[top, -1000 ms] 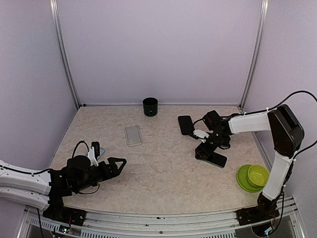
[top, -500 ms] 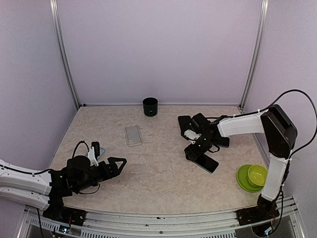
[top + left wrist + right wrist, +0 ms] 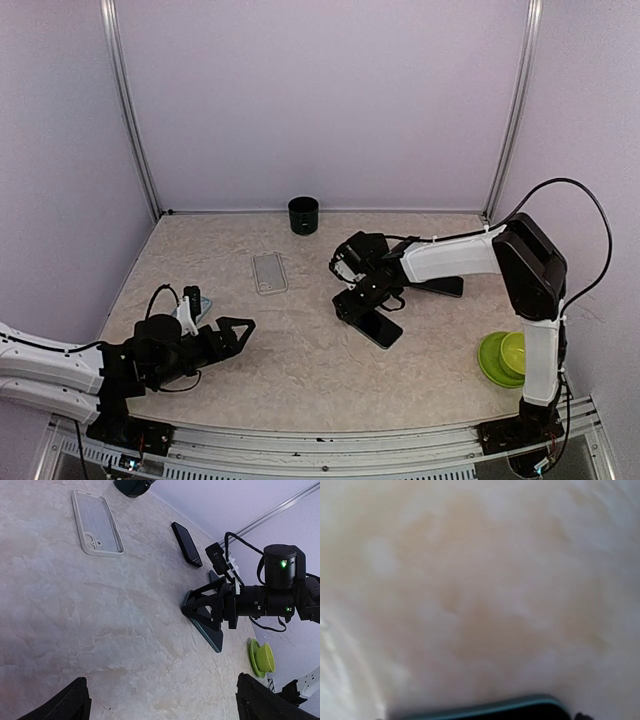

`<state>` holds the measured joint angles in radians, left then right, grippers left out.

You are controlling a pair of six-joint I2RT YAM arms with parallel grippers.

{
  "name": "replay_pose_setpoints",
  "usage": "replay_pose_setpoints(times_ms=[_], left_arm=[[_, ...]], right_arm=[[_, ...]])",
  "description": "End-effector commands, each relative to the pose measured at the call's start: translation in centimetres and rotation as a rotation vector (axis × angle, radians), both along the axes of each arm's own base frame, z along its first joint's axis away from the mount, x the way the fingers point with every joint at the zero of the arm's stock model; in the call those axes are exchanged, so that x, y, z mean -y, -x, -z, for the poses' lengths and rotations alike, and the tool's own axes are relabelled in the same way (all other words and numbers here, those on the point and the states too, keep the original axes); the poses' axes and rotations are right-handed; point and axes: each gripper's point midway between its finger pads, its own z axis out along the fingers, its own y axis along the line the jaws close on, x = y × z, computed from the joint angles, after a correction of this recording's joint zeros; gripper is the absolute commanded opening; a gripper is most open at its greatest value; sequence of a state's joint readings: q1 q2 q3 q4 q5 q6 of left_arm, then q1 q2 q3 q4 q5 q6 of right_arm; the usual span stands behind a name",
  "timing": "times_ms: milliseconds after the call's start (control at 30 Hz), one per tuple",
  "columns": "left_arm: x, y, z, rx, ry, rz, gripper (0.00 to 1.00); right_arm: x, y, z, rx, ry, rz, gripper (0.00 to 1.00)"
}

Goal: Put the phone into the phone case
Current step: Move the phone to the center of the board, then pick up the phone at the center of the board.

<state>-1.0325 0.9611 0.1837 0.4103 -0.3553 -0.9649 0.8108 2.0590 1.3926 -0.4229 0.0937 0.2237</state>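
The clear phone case [image 3: 268,272] lies flat and open side up at the table's back left, also seen in the left wrist view [image 3: 97,522]. The phone [image 3: 382,330], a dark slab with a teal edge, lies low over the table right of centre. My right gripper [image 3: 352,303] is shut across its far end, one finger on each long side [image 3: 192,607]. In the right wrist view only the phone's edge [image 3: 520,709] shows at the bottom. My left gripper [image 3: 222,316] hovers open near the front left, nothing between its fingers [image 3: 162,700].
A black cup [image 3: 303,215] stands at the back centre. A second black slab [image 3: 186,544] lies behind the right gripper. A green bowl on a green plate [image 3: 510,355] sits at the front right. Metal frame posts and walls close in the table.
The right gripper has slid left across the table with the phone, from the right side towards the middle. The left arm has not moved.
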Motion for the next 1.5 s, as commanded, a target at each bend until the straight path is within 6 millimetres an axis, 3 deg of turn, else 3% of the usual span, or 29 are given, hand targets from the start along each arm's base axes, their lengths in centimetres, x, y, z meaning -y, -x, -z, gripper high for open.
replay_pose_setpoints(times_ms=[0,267,533,767,1033,1267,1467], left_arm=[[-0.7,-0.1,0.2,0.003,0.003,-0.021,0.99],[-0.8,0.0,0.5,0.000,0.012,-0.026,0.99],[-0.6,-0.1,0.7,-0.001,0.008,-0.022,0.99],[-0.3,-0.1,0.9,-0.011,0.007,-0.014,0.99],[-0.4,-0.1,0.9,-0.013,0.008,-0.021,0.99],[-0.3,-0.2,0.9,-0.012,0.002,-0.019,0.99],[0.5,-0.4,0.1,0.010,-0.007,0.008,0.99]], right_arm=[[-0.2,1.8,2.5,-0.081,0.023,-0.010,0.75],[0.2,3.5,0.8,-0.072,0.011,-0.135,0.94],[2.1,6.6,1.5,-0.099,0.024,-0.253,0.95],[3.8,6.4,3.9,-0.086,0.109,-0.233,0.87],[4.2,6.3,5.2,-0.067,0.166,-0.228,0.68],[2.8,5.9,3.6,0.039,0.151,-0.244,0.66],[1.3,6.0,0.3,0.148,0.068,-0.257,0.64]])
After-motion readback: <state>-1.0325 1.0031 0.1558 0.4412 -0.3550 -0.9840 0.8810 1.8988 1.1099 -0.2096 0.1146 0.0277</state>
